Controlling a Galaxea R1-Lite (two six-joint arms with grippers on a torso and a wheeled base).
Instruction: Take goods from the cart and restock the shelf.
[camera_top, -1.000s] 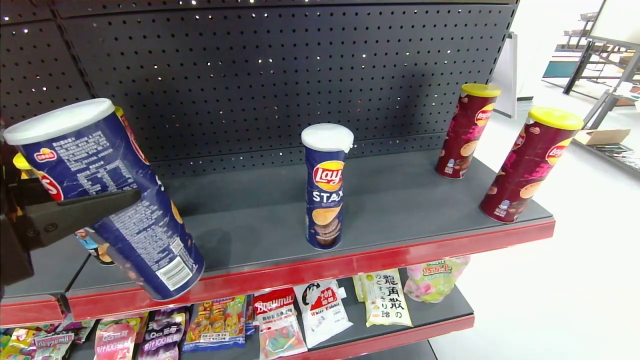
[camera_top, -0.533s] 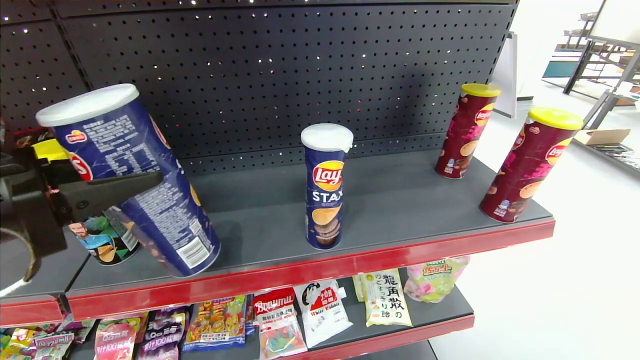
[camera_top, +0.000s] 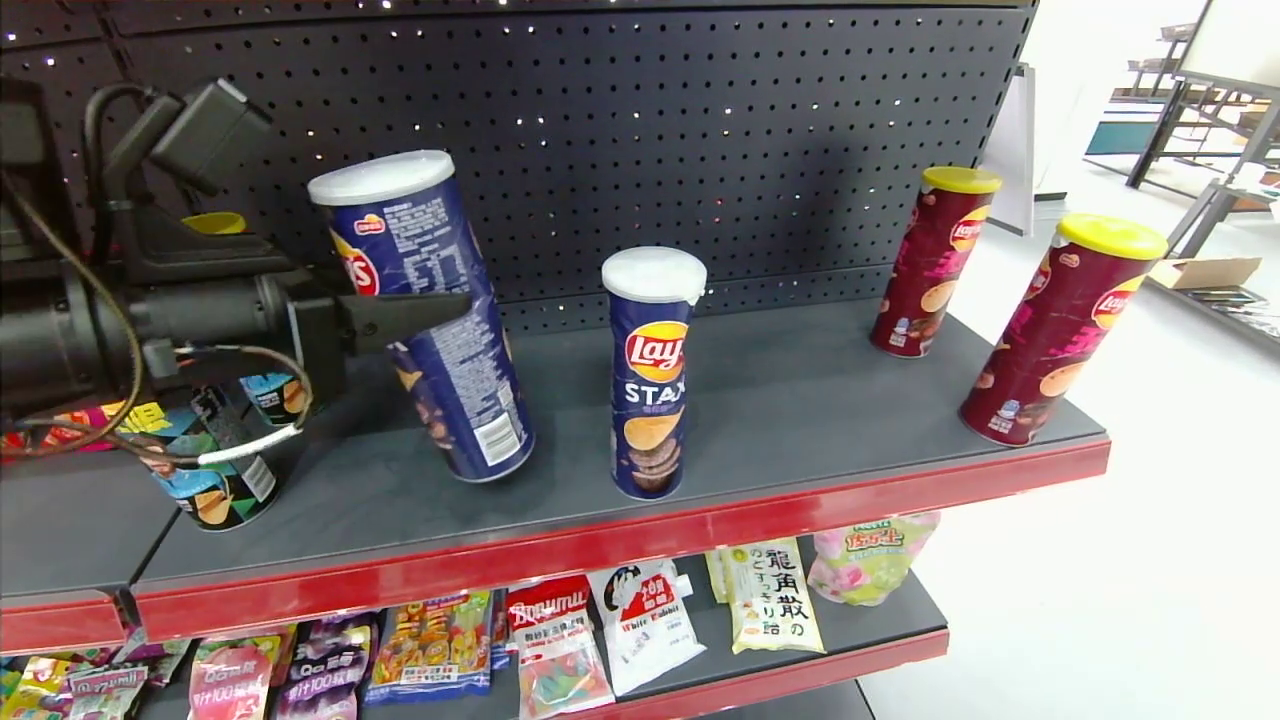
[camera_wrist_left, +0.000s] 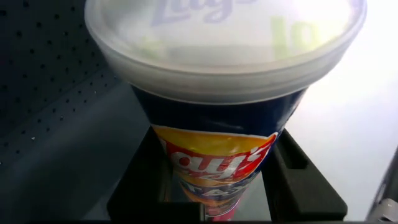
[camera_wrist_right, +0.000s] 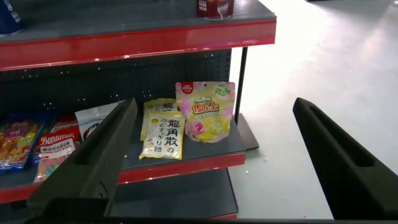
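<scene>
My left gripper is shut on a blue chip can with a white lid, held tilted just above the grey shelf, to the left of an upright blue chip can. The held can stands between the black fingers in the left wrist view. Two maroon cans with yellow lids stand at the shelf's right end. My right gripper hangs open below, facing the lower shelf with nothing between its fingers.
A green and black chip can stands at the shelf's left, under my left arm. Snack bags fill the lower shelf; a green and pink bag and a yellow one lie there. A black pegboard backs the shelf. Open floor lies to the right.
My left gripper has carried the blue can rightward and deeper over the shelf, from its front left edge to beside the upright blue can. The can is now less tilted.
</scene>
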